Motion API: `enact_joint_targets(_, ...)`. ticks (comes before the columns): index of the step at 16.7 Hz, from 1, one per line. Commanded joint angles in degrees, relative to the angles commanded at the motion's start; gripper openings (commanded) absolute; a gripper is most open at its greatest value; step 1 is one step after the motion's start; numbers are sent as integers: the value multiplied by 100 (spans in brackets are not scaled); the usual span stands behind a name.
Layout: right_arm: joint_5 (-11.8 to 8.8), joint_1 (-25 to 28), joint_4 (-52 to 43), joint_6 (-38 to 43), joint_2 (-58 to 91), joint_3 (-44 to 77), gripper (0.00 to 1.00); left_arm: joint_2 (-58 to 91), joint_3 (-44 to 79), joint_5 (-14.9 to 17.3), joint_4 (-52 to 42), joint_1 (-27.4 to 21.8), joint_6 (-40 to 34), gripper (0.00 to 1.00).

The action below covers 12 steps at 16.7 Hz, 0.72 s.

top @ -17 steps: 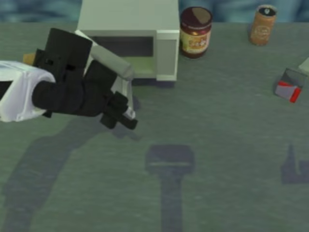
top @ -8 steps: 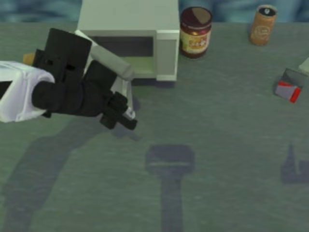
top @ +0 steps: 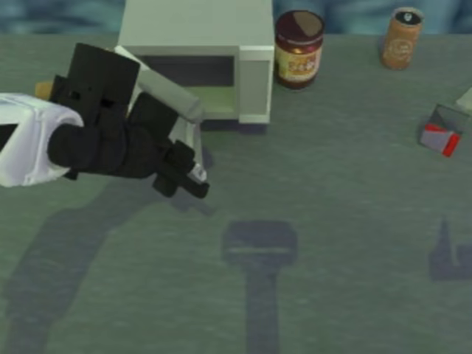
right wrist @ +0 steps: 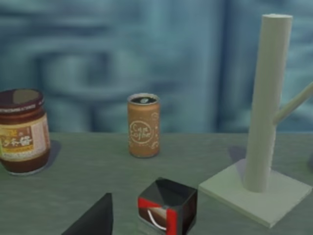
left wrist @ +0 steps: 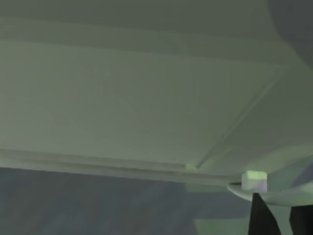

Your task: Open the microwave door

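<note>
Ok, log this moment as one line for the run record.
left gripper: at the free edge of microwave door | door: swung open | microwave: cavity exposed | right arm: out of top view

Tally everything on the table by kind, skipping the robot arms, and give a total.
Microwave: 1
Jar: 1
Can: 1
Small red-and-black box: 1
White stand with a post: 1
Tan object behind the left arm: 1
Total: 6

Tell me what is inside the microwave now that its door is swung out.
In the top view the microwave cavity shows only a bare pale floor and a dark back wall. The microwave door and the left pincer cover the cavity's left part, so that stays unseen.
</note>
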Motion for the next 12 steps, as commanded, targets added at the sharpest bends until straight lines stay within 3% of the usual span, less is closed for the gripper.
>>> enact_joint_targets(12, 0, 0, 0, 0, 0, 0, 100, -50, -33, 181, -56, 92, 216, 0)
